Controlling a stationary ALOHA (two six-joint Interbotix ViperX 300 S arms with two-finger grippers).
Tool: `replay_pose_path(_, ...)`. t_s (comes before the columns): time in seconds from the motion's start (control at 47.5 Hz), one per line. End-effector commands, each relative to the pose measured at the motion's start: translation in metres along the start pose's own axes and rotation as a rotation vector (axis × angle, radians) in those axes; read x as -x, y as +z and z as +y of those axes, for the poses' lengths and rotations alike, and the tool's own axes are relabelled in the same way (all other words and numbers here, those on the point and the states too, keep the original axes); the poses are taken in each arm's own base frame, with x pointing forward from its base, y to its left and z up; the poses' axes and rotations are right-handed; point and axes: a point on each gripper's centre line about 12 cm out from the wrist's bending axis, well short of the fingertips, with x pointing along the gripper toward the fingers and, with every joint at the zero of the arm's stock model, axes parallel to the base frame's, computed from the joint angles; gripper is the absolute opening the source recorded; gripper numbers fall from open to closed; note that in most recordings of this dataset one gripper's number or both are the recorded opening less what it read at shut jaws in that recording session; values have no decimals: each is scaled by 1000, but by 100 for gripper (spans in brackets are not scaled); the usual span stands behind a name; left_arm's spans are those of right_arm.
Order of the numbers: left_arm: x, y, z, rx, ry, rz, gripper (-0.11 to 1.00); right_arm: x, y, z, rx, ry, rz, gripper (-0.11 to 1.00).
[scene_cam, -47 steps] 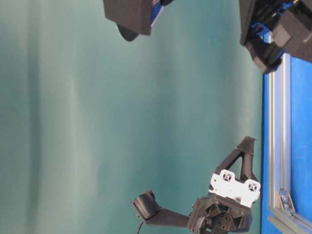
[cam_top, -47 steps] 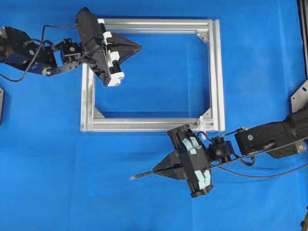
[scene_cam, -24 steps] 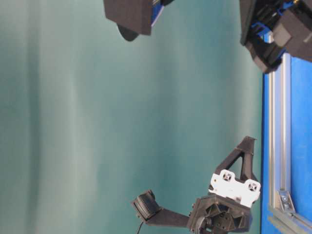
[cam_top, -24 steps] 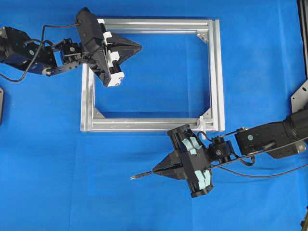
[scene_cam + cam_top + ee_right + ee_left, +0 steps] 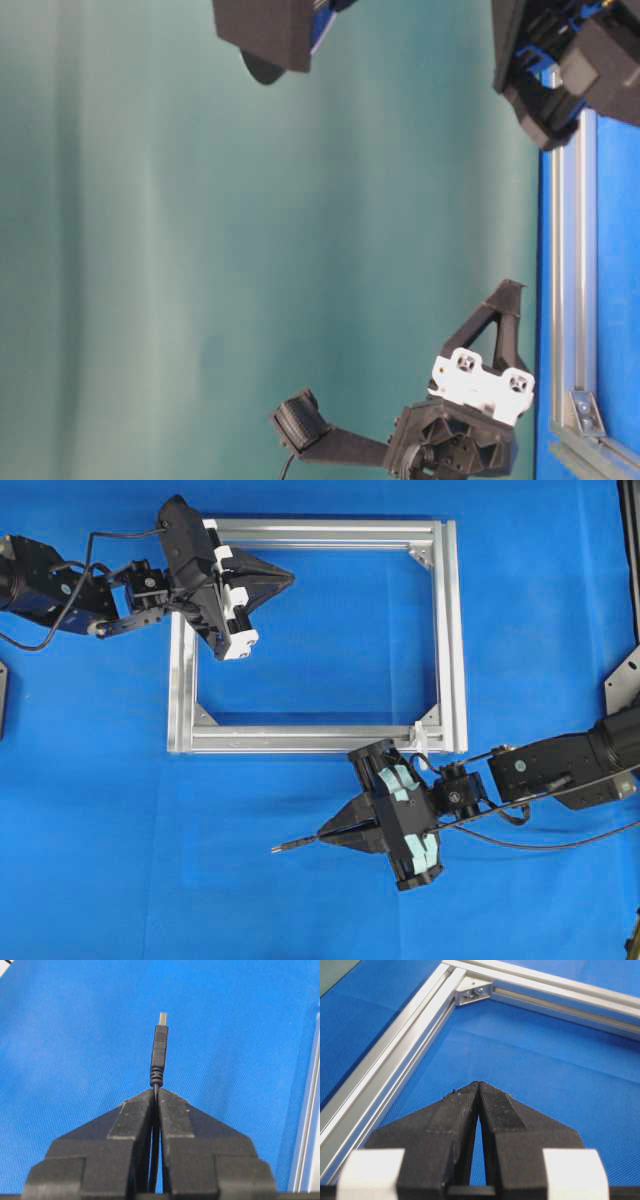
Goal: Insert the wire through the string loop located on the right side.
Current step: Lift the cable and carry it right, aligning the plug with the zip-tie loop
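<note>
The wire ends in a small dark plug [image 5: 286,847] with a metal tip, and this plug sticks out leftward past the fingertips of my right gripper [image 5: 322,837]. That gripper is shut on the thin black wire just behind the plug [image 5: 159,1050] and hovers over the blue mat, below the frame's bottom rail. The string loop [image 5: 421,736] is a small whitish bit at the frame's lower right corner, just up and right of the gripper body. My left gripper [image 5: 290,578] is shut on nothing, its tips [image 5: 478,1083] over the mat inside the frame's upper left area.
The silver aluminium frame [image 5: 300,742] lies flat on the blue mat, with corner brackets [image 5: 474,992] inside its corners. Its rail [image 5: 307,1135] runs along the right edge of the right wrist view. A dark fixture [image 5: 625,680] stands at the right border.
</note>
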Motion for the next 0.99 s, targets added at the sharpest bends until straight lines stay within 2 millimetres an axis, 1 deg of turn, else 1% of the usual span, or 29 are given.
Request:
replay_pose_path(0.0,2,15,-2,1,-8,-46,0,5,17,3,3,8,-49,-4)
replay_pose_path(0.337,2,15,-2,3,-8,-46,0,5,16,4,4,9,-44,-4)
replay_pose_path(0.527,2,15,-2,3,-8,-46,0,15,9,3,-4,8,-32,-4)
replay_pose_path(0.695,2,15,-2,4,-7,-46,0,36,-3,4,-4,10,-11,-4)
replay_pose_path(0.906,2,16,-2,7,-8,-49,0,74,-24,2,-18,4,11,-4)
replay_pose_path(0.969,2,16,-2,9,-8,-47,0,89,-32,0,-29,-2,19,-4)
